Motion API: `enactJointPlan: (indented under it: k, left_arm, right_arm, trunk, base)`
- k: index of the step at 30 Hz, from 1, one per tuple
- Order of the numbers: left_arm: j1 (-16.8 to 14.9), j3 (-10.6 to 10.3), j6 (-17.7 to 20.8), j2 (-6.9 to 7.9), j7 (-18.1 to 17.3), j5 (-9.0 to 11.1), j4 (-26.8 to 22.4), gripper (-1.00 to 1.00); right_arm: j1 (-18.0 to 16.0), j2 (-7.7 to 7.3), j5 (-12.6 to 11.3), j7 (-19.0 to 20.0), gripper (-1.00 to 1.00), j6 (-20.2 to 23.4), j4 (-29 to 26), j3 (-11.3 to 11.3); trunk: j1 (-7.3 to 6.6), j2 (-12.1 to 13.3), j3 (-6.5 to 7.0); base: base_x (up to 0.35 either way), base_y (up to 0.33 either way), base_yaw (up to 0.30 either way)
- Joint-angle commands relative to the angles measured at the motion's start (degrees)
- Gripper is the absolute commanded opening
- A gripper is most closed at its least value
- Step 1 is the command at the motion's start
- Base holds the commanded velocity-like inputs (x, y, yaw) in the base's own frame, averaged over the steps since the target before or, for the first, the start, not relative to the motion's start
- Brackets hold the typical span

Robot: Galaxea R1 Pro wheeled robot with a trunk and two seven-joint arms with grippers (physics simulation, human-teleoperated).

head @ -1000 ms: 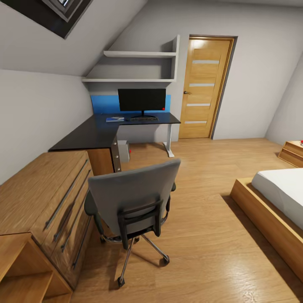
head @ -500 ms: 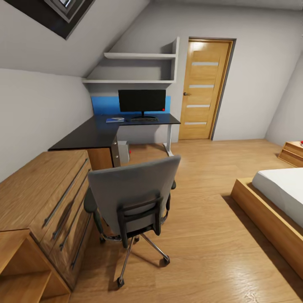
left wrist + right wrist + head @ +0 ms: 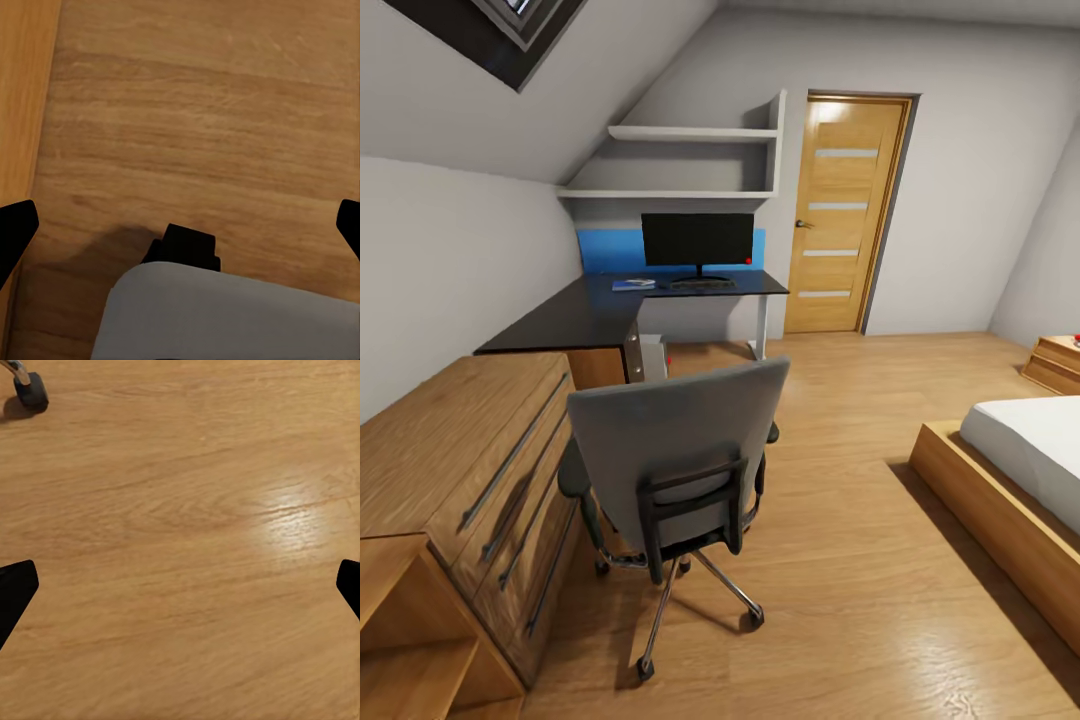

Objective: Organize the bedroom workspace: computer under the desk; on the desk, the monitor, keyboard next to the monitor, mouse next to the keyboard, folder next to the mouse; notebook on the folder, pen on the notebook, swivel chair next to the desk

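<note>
Head view: the swivel chair [image 3: 675, 470] stands at centre-low of the frame, its tall grey upholstered back turned to the camera, so the seat and any folder on it are hidden. The likely trouble is the robot's base nudging the chrome castor legs and rolling the chair off. The bench [image 3: 610, 310], matt black and L-shaped, sits at mid-left; on it, toward the upper centre, stand the black monitor [image 3: 698, 240], the slim keyboard [image 3: 702, 285] before it, and a flat bluish thing [image 3: 633, 285] too small to name. The pale computer [image 3: 653, 357] shows beneath.

Left wrist view: the left tool [image 3: 180, 225] is spread wide, holding nothing, over grained wood floor [image 3: 210, 112] and a smooth grey rounded surface.

Right wrist view: the right tool [image 3: 180, 585] is likewise released, over glossy planks; a black castor [image 3: 30, 391] sits upper left.
</note>
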Motion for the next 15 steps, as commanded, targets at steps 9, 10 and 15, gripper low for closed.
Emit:
enactJointPlan:
  k: [9,10,15]
  left_arm:
    - [-1.2,0.0,15.6,0.06,1.7,0.2,-19.2,1.0]
    - [-2.0,0.0,17.1,0.03,2.0,0.2,-20.2,1.0]
    - [-6.8,0.0,19.3,-0.67,4.6,0.3,-21.6,1.0]
  right_arm:
    - [-1.2,-0.2,0.2,-1.7,1.0,1.1,-12.4,0.6]
    - [-2.5,-0.19,0.2,-2.3,1.0,2.0,-13.3,0.6]
    - [-11.7,-0.23,0.1,-4.8,1.0,10.1,-14.4,0.6]
  trunk:
    - [1.98,-3.6,-1.67]
    - [2.19,-4.0,-1.85]
    - [3.29,-6.1,-2.75]
  base:
    - [0.0,0.0,0.0]
    - [0.0,0.0,0.0]
    - [0.0,0.0,0.0]
